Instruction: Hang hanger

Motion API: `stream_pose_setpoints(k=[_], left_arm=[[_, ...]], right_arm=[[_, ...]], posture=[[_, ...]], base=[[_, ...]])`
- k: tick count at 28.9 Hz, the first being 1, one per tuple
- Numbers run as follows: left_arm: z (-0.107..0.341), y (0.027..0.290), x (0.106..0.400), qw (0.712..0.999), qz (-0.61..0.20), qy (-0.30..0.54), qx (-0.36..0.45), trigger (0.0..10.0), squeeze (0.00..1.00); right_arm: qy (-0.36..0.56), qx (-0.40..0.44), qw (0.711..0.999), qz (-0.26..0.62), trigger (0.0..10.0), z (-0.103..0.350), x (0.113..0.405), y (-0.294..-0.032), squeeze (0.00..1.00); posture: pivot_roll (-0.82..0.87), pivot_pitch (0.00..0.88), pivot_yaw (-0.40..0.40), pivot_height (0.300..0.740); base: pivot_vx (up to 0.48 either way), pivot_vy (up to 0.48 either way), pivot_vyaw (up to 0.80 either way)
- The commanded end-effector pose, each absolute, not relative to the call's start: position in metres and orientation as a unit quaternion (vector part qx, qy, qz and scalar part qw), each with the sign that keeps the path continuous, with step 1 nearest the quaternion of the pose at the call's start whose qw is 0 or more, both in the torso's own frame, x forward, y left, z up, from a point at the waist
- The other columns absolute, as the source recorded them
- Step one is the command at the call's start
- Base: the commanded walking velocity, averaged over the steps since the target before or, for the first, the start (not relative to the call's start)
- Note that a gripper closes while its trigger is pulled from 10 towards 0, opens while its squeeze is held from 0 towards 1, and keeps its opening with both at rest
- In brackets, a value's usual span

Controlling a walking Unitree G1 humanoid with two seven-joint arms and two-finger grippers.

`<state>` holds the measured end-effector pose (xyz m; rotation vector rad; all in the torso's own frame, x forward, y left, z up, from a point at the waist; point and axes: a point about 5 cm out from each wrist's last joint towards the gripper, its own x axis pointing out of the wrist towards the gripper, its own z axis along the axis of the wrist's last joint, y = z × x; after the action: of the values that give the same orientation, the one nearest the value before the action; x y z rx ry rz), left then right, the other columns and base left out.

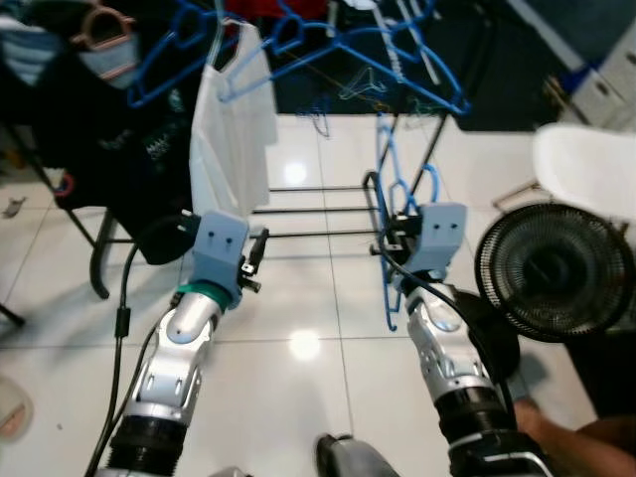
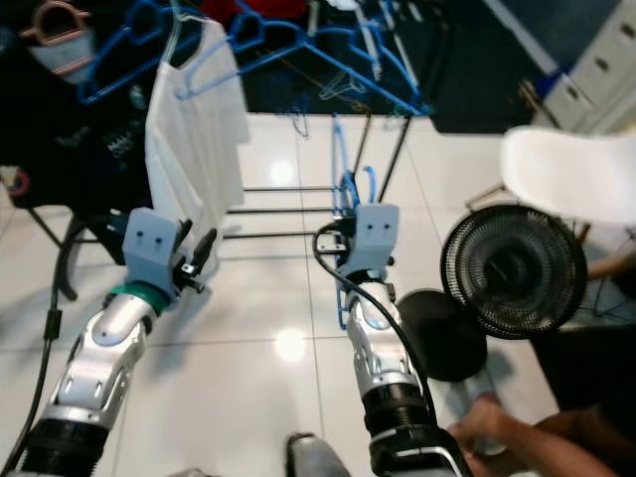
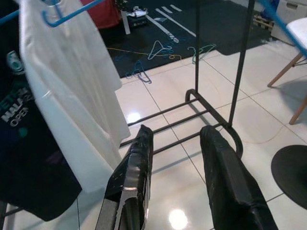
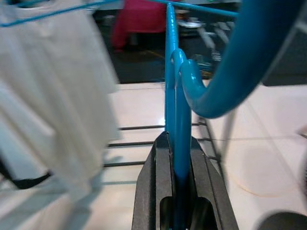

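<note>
Blue hanger (image 4: 173,120) clamped in right claw (image 4: 184,191); hook seemingly cropped.

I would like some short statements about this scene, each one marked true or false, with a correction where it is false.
1. The right gripper is closed on a blue hanger. True.
2. The left gripper holds a white garment. False: its jaws are open and hold nothing; the white garment hangs on the rack.
3. A black fan stands on the robot's right. True.
4. The held hanger already hangs on the rack's top rail. False: it is in the gripper, low, in front of the rack.
</note>
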<state>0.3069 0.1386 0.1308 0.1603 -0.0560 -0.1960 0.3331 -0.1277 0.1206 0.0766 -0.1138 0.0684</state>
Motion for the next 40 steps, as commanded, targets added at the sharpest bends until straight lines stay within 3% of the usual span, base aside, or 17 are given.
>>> stream_pose_setpoints(k=[1,12,29,40], left_arm=[[0.13,0.135,0.306,0.99,-0.1,-0.034,0.091,10.0,0.0],[0.126,0.139,0.307,0.99,-0.077,-0.038,0.109,10.0,0.0],[0.126,0.139,0.309,0.99,-0.076,-0.044,0.11,10.0,0.0],[0.134,0.133,0.305,0.986,-0.106,-0.063,0.116,10.0,0.0]], right_arm=[[-0.056,0.046,0.997,0.027,10.0,0.119,0.332,-0.131,0.0],[-0.059,0.033,0.996,0.065,10.0,0.118,0.328,-0.115,0.0],[-0.067,0.033,0.995,0.064,10.0,0.121,0.329,-0.116,0.0],[-0.091,0.024,0.996,0.007,10.0,0.133,0.335,-0.134,0.0]], posture=[[0.02,0.058,0.03,0.733],[0.02,0.051,0.031,0.733],[0.02,0.05,0.03,0.733],[0.01,0.053,0.034,0.733]], base=[[0.262,0.0,-0.79],[0.46,0.0,-0.07],[0.48,0.0,0.0],[0.393,0.0,-0.65]])
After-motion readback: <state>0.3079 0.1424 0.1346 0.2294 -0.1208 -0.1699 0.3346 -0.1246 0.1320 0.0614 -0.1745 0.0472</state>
